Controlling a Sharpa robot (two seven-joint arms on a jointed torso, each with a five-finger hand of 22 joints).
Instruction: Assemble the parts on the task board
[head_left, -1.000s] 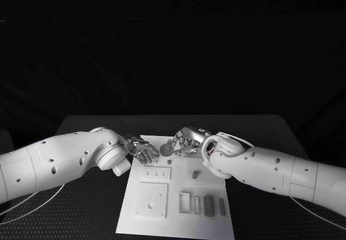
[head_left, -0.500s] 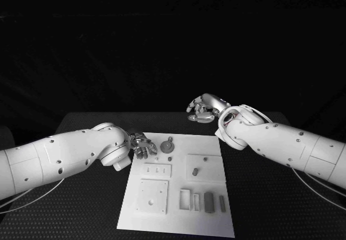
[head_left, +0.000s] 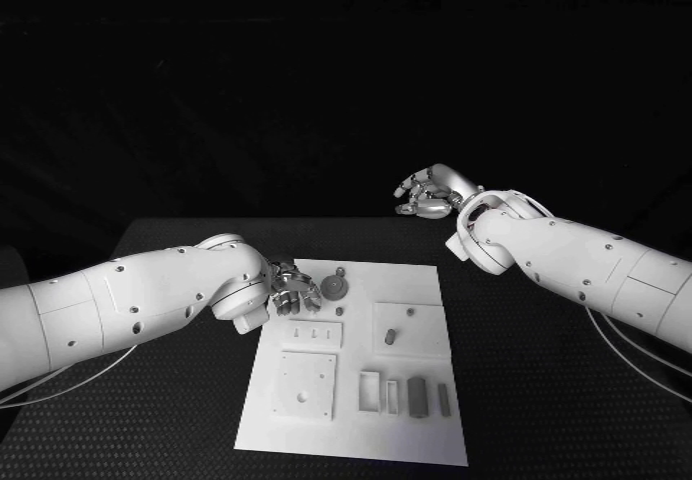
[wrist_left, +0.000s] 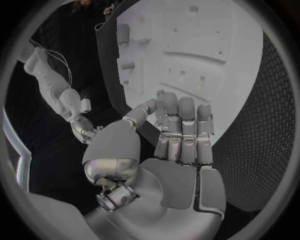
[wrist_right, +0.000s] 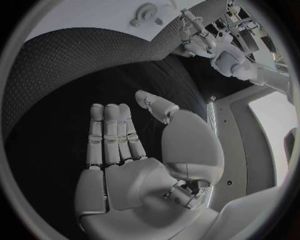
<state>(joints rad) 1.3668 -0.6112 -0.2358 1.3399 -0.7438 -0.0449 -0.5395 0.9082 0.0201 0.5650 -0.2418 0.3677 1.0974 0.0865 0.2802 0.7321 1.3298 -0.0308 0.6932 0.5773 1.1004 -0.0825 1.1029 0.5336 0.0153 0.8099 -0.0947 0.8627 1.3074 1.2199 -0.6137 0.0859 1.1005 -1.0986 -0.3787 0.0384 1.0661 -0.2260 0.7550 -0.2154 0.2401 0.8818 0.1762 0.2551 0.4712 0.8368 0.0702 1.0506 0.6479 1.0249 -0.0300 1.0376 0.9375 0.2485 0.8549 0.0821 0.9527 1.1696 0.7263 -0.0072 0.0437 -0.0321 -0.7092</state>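
Task board lies lower centre of the head view, on the black table. Grey parts on it: round disc part near the board's upper left, small peg mid-board, upright blocks lower right (beside the empty trays). Left hand hangs at the board's upper-left edge, just beside the disc, fingers curled, nothing in it. Right hand is raised in the upper right, well apart from the board, fingers half bent, holding nothing.

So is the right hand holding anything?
No, the right hand is half open: its fingers are bent, palm bare, raised beyond the board.
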